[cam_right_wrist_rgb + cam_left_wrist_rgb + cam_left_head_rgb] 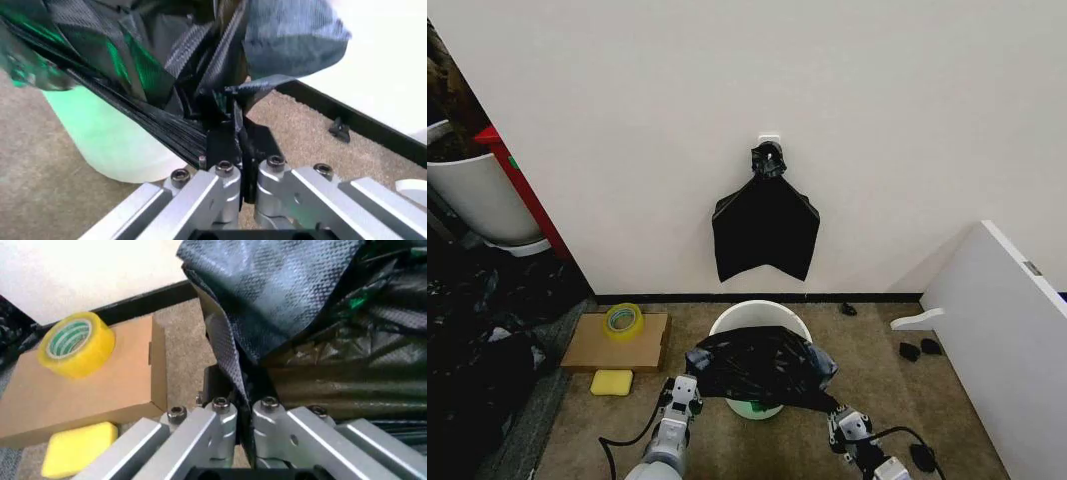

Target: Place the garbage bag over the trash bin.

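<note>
The trash bin (760,312) is a round white bucket standing on the carpet against the wall. The garbage bag (762,366), glossy black and crinkled, is stretched across the bin's near side, leaving the far rim bare. My left gripper (690,384) is shut on the bag's left edge, and my right gripper (838,408) on its right edge. In the left wrist view, the left gripper (241,390) pinches a fold of the bag (300,305). In the right wrist view, the right gripper (241,145) clamps bunched bag (167,60) beside the bin's wall (107,145).
A flat knotted black bag (765,228) hangs on the wall behind the bin. To the left lie a cardboard box (617,345) with a yellow tape roll (624,320) and a yellow sponge (611,381). A white panel (1007,330) leans at the right. A plant pot (482,200) stands far left.
</note>
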Available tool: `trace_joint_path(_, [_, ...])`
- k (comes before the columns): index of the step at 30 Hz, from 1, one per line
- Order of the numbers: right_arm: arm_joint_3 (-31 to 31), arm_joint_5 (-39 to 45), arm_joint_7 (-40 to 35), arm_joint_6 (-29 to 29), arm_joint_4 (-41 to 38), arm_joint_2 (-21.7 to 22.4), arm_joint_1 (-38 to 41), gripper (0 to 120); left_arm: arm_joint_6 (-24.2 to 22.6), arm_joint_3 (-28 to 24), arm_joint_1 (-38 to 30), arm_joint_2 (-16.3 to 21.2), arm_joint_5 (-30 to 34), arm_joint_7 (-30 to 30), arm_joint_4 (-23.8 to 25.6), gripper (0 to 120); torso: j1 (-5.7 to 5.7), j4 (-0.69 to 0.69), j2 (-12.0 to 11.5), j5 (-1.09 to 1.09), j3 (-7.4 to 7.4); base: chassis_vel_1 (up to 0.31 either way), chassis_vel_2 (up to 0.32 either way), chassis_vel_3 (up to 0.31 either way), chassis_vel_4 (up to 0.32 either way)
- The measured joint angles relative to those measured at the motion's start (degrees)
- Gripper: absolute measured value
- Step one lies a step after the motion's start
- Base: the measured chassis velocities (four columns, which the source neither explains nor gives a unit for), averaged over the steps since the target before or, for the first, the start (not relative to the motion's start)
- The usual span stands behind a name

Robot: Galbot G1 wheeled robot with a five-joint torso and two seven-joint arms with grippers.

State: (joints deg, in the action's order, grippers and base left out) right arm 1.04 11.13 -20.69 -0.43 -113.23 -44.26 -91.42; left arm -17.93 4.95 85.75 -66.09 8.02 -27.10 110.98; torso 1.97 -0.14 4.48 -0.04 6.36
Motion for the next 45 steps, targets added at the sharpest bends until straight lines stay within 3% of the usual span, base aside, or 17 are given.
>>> trace_joint_path(4, [-0.4, 0.5, 0.8, -0.1, 4.2, -1.4, 2.9, 0, -0.8, -0.2, -1.7, -1.1, 0.6, -0.5, -2.2, 0, 0.0, 0.0, 0.0, 0.01, 0.0, 0.0, 0.0, 0.0, 0.0])
trace_joint_path(19, [-0.3, 2.5, 4.3, 2.3, 8.2, -2.3, 5.6, 0, -1.6, -0.7, -2.5, -1.8, 2.5, -1.4, -2.5, 0, 0.0, 0.0, 0.0, 0.0, -0.01, 0.0, 0.0, 0.0, 0.0])
trace_joint_path(21, [0.1, 3.1, 4.7, 2.4, 8.2, -2.1, 5.3, 0, -1.5, -0.8, -2.4, -1.8, 4.0, -1.8, -1.9, 6, 0.0, 0.0, 0.0, 0.0, -0.01, 0.0, 0.0, 0.0, 0.0])
trace_joint_path(25, [0.9, 7.2, 5.5, 2.4, 5.3, -1.4, 3.8, 11, -2.0, -0.1, -2.0, -1.5, 7.7, -2.1, 0.6, 21, 0.0, 0.0, 0.0, 0.0, -0.01, 0.0, 0.0, 0.0, 0.0])
trace_joint_path(30, [1.8, 11.9, 5.9, 2.9, -1.1, 0.2, 0.1, 32, -6.3, 1.7, -1.1, 0.0, 13.5, -2.0, 5.8, 39, 0.0, 0.0, 0.0, 0.0, -0.01, 0.0, 0.0, 0.0, 0.0])
trace_joint_path(33, [2.0, 14.3, 2.2, 0.7, -5.5, 1.0, -2.7, 39, -8.5, 2.5, -0.2, 1.1, 14.8, -2.5, 8.1, 48, 0.0, 0.0, 0.0, -0.01, -0.01, 0.0, 0.0, 0.0, 0.0])
trace_joint_path(37, [2.1, 18.4, -7.5, -7.7, -14.9, 1.8, -7.6, 60, -12.6, 3.3, 3.4, 3.8, 15.5, -4.9, 14.2, 68, 0.0, 0.0, 0.0, -0.01, -0.01, 0.0, 0.0, 0.0, 0.0])
trace_joint_path(42, [2.4, 18.2, -9.7, -8.8, -19.5, 1.8, -9.8, 74, -12.1, 3.5, 6.5, 5.5, 15.6, -6.9, 18.2, 82, 0.0, -0.01, 0.0, -0.01, -0.01, 0.0, 0.0, 0.0, 0.0])
trace_joint_path(45, [2.6, 18.0, -11.3, -9.8, -23.3, 1.6, -11.1, 89, -10.6, 3.5, 8.6, 6.9, 15.1, -8.0, 20.4, 96, 0.0, 0.0, 0.0, -0.01, -0.02, 0.0, 0.0, 0.0, 0.0])
